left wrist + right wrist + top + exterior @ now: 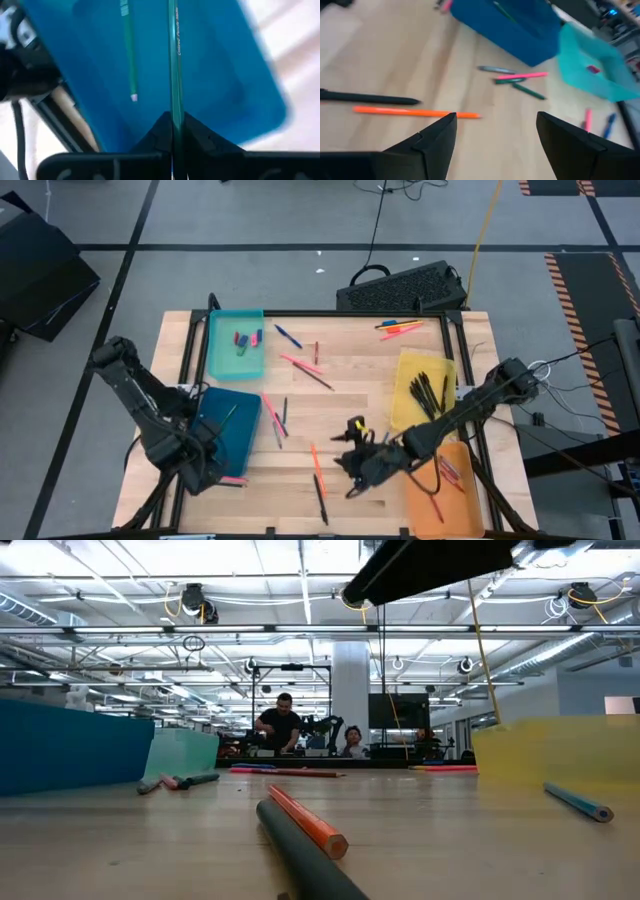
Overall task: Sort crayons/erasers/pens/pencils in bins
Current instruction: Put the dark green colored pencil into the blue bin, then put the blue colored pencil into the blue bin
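My left gripper (207, 458) is at the near left corner of the dark blue bin (240, 442), shut on a green pencil (173, 60) that reaches out over the bin. A second green pencil (127, 50) lies inside that bin. My right gripper (352, 465) hovers open over the table's near middle, nothing between its fingers (495, 117). Beside it on the wood lie an orange pencil (317, 463) and a black pen (321, 502). The teal bin (222, 360) holds erasers (245, 338), the yellow bin (408, 375) black pens, the orange bin (425, 505) crayons (450, 473). My left gripper pinches the green pencil between its two fingers, near one end (174, 119). The pencil runs straight on past the fingertips, in line with the fingers, over the blue bin's floor. Whether its far end touches the bin cannot be told.
Loose sticks lie on the wood: pink ones and a dark one at the far middle (300, 364), a blue pen (288, 336), a mixed cluster (275, 418) by the blue bin, pink and orange ones at the far right (400, 330), a pink one (232, 480) by my left gripper.
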Controlling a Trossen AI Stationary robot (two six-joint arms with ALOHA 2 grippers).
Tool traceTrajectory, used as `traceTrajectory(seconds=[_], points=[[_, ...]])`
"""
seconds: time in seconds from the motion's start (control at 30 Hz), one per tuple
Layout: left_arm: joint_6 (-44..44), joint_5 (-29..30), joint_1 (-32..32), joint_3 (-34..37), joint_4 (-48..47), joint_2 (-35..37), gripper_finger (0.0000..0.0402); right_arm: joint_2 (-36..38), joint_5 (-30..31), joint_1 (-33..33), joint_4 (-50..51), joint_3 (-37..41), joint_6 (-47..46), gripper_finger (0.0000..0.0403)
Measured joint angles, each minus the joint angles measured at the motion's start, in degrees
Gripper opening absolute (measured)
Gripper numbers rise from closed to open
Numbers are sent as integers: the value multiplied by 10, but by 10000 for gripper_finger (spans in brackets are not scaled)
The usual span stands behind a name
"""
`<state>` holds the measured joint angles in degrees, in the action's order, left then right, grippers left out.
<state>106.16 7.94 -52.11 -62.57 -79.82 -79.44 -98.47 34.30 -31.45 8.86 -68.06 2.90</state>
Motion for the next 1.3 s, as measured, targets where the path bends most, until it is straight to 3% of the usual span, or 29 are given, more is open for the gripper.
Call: traceTrajectory(seconds=[0.17, 0.4, 0.6, 0.73, 1.03, 1.13, 1.3], points=[[69, 19, -9, 87, 26, -1, 23, -33, 0, -28, -8, -21, -21, 265], [64, 30, 12, 174, 112, -1, 23, -48, -2, -39, -3, -21, -66, 265], [48, 4, 23, 213, 147, -1, 32, -49, -49, -31, 0, -21, -67, 265], [27, -1, 26, 216, 153, -1, 71, -49, -89, -18, 12, -21, -67, 265], [-32, -20, 27, 178, 139, 9, 198, -49, -151, -11, 58, -24, -70, 265], [-53, 34, 26, 135, 116, 23, 220, -49, -169, -11, 109, -43, -84, 265], [-145, 205, 28, 64, 120, 39, 221, -55, -207, -11, 163, -71, -94, 265]])
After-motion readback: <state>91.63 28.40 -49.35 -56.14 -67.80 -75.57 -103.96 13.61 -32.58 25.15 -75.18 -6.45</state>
